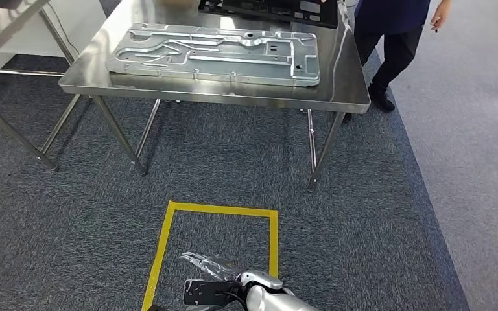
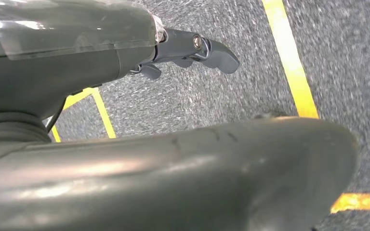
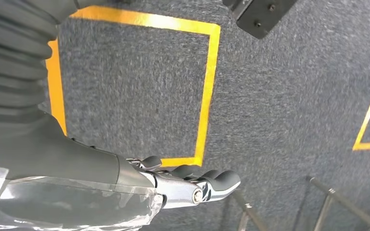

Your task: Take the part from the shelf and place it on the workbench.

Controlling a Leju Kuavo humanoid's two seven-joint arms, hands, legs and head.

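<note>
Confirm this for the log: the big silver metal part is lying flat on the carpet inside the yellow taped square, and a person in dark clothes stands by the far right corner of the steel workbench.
One thing is wrong: the silver metal part lies flat on the steel workbench, not on the carpet; the head view shows it. The yellow taped square holds only carpet there. The person in dark clothes does stand by the far right corner.

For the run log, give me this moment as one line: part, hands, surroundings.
part: metal panel flat on workbench | left hand: empty, over carpet | right hand: empty, over carpet | person beside workbench
</note>
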